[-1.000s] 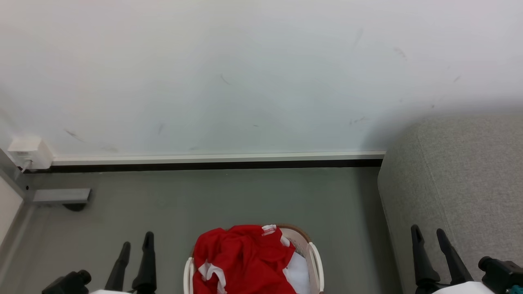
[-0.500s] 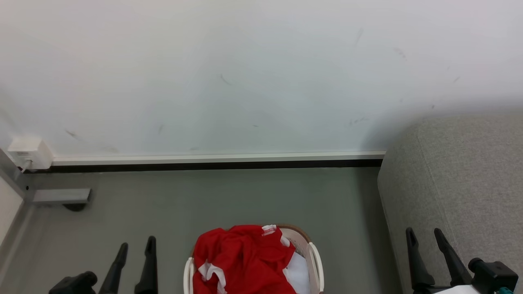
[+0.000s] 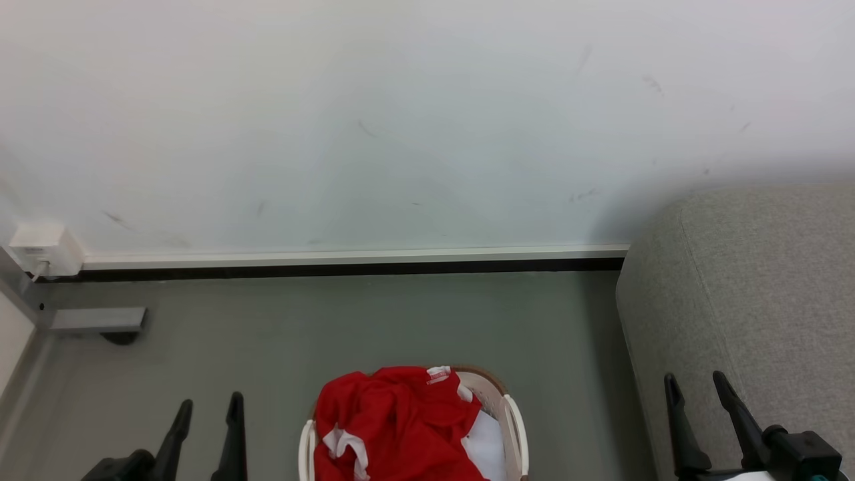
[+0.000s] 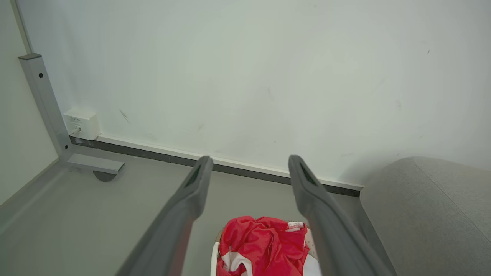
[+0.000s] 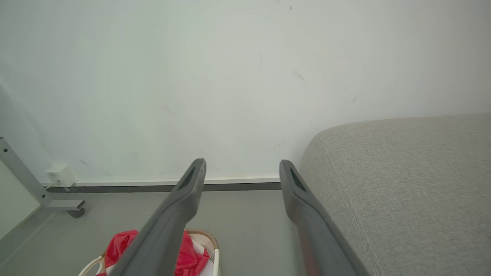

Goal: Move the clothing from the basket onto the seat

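Observation:
Bright red clothing [image 3: 394, 427] with white trim is heaped in the white basket [image 3: 516, 427] at the bottom centre of the head view; the clothing [image 4: 264, 249] lies low between my fingers in the left wrist view. The grey seat [image 3: 755, 287] fills the right side, rounded corner towards the wall. My left gripper [image 3: 208, 404] stands open and empty, left of the basket. My right gripper [image 3: 695, 381] is open and empty over the seat's front edge. The right wrist view shows the seat [image 5: 402, 184] and the clothing [image 5: 122, 245] behind a finger.
A white wall meets the grey floor [image 3: 374, 327] at a dark skirting line. At the left stand a white wall box [image 3: 40, 247] and a grey metal frame foot [image 3: 97, 319]. Open floor lies between the basket and the wall.
My left gripper has stayed in about the same place. The right gripper has stayed put as well. The clothing and basket have not moved.

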Robot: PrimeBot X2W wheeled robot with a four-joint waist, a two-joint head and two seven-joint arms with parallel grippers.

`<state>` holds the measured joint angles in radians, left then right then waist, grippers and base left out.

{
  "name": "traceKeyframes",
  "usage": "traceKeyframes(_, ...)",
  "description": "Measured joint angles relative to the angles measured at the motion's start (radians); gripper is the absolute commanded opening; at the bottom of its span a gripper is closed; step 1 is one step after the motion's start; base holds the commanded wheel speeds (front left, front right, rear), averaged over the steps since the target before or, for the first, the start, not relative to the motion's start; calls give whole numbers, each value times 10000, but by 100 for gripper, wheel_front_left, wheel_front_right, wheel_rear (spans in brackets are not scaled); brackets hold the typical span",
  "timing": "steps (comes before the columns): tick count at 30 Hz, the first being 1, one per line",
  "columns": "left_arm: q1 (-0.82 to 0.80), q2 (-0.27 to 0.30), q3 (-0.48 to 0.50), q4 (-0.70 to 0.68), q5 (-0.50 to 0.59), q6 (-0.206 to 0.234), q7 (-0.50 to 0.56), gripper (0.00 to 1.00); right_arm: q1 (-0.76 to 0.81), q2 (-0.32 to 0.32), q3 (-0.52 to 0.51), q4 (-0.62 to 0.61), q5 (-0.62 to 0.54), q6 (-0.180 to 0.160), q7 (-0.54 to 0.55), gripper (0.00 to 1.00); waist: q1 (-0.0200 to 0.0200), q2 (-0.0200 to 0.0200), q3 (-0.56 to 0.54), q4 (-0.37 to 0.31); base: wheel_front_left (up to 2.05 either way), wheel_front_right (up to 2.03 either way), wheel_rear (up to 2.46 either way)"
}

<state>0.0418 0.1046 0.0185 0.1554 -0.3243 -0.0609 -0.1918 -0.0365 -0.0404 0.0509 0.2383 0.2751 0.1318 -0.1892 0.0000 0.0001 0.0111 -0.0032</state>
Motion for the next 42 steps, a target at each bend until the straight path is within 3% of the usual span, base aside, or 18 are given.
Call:
traceKeyframes(31, 225, -151, 462, 224, 2153, -443, -593, 100, 95, -48, -19, 351, -1772, 0, -612, 100, 0, 0, 62, -26, 0, 0, 0)
traceKeyframes(42, 235, -222, 593, 320, 2619, -545, -723, 100, 133, -65, 46, 508, -1893, 0, -736, 100, 0, 0, 94, -21, 0, 0, 0)
